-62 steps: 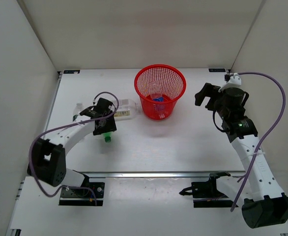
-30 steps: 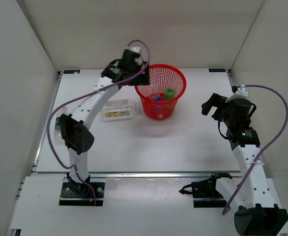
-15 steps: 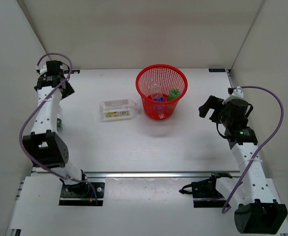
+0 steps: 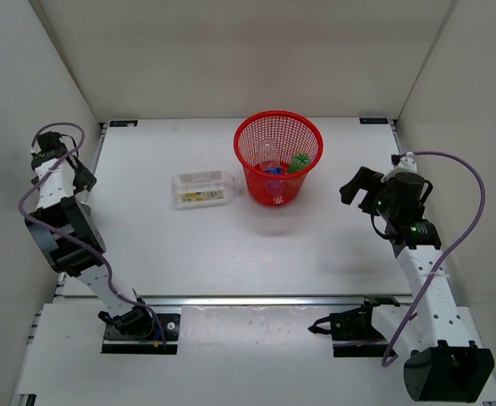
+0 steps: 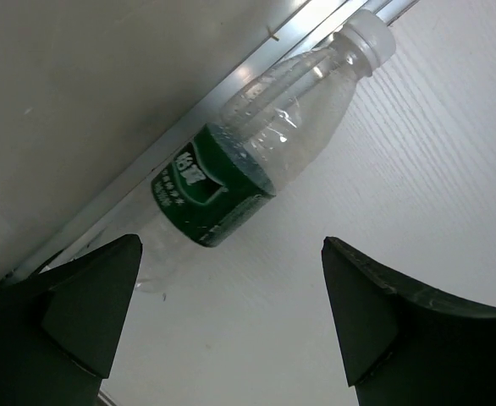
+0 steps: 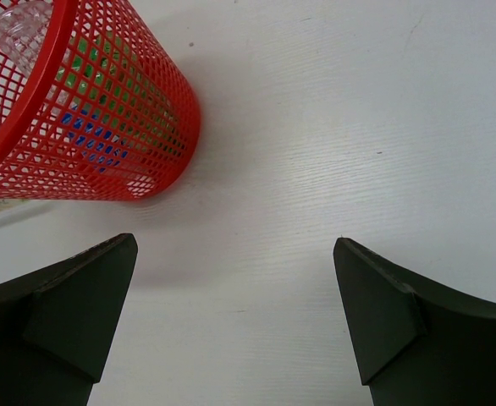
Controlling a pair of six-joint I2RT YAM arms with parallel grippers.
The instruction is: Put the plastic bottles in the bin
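The red mesh bin (image 4: 246, 139) stands at the back centre, and the right wrist view shows its wall (image 6: 146, 144) too. Inside it lie a small green bottle (image 4: 298, 162) and a clear bottle with a blue label (image 4: 269, 166). A larger squarish clear bottle (image 4: 204, 188) lies on the table left of the bin. A small clear bottle with a dark green label (image 5: 256, 152) lies along the left wall rail. My left gripper (image 5: 231, 245) hangs open just short of it, by the left wall (image 4: 82, 178). My right gripper (image 6: 235, 239) is open over bare table right of the bin (image 4: 357, 185).
White walls close in the table on the left, back and right. An aluminium rail (image 5: 231, 80) runs along the left wall behind the small bottle. The left arm's elbow (image 4: 60, 238) is folded close to that wall.
My left arm has swung from above the bin to the left wall and now faces the small bottle. The green bottle is now in the bin. The right arm has barely moved.
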